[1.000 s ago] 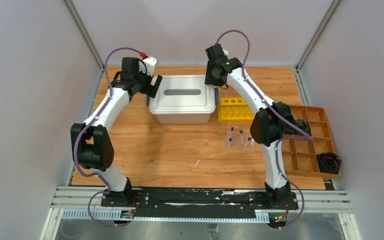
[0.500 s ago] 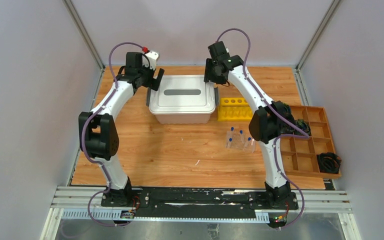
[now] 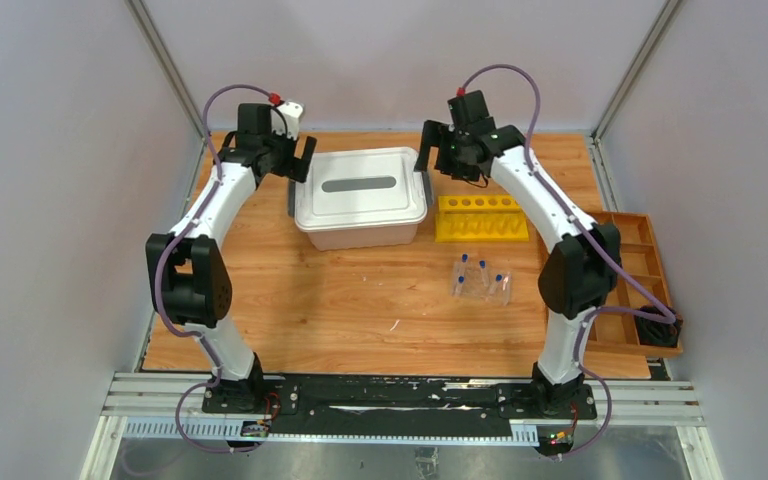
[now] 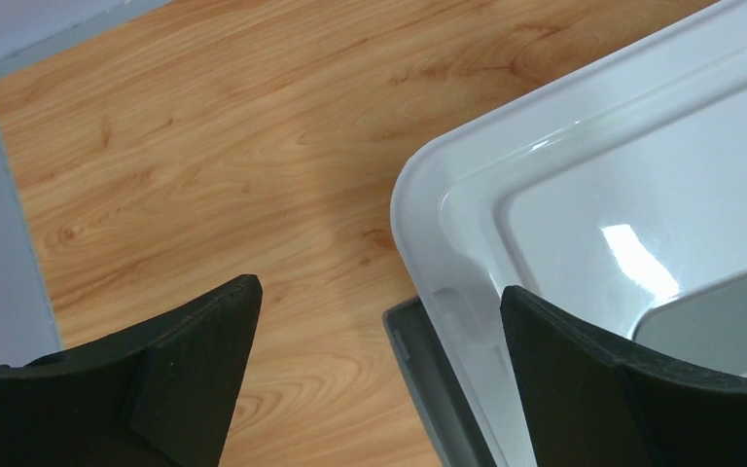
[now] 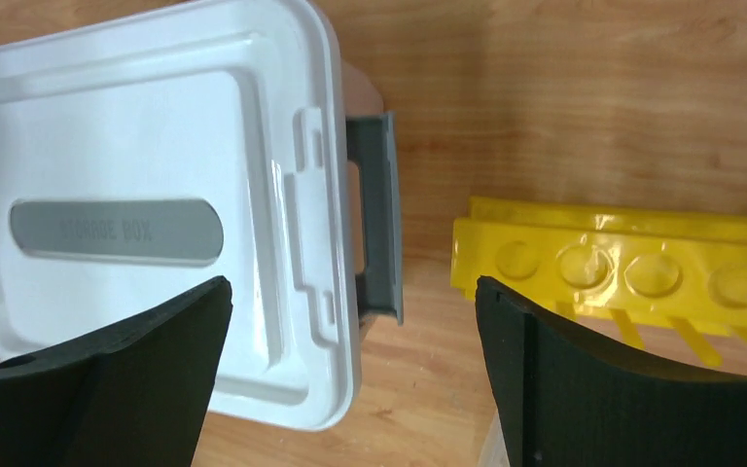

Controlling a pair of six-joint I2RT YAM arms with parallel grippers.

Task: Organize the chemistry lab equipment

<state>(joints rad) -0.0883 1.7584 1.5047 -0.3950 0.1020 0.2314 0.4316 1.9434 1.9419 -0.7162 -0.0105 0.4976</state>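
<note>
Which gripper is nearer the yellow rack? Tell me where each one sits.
Right. The right gripper hangs open over the gap between the white storage box and the yellow rack; the left gripper is open at the box's far left corner.

White, yellow and blue on orange wood grain

The table [image 3: 340, 290] is orange-brown wood with darker wavy grain. At 12 o'clock the storage box [image 3: 360, 212] is glossy white, its label strip [image 3: 359, 185] and latch [image 5: 377, 214] grey. At 1 o'clock the rack [image 3: 480, 217] is bright yellow; below it the tubes [image 3: 480, 278] are clear with blue caps. At 3 o'clock the tray [image 3: 648, 214] is reddish-brown, holding a black coil [image 3: 660, 325]. The left arm [image 3: 222, 200] and right arm [image 3: 540, 195] are white and black, with purple cables [image 3: 225, 95].
</note>
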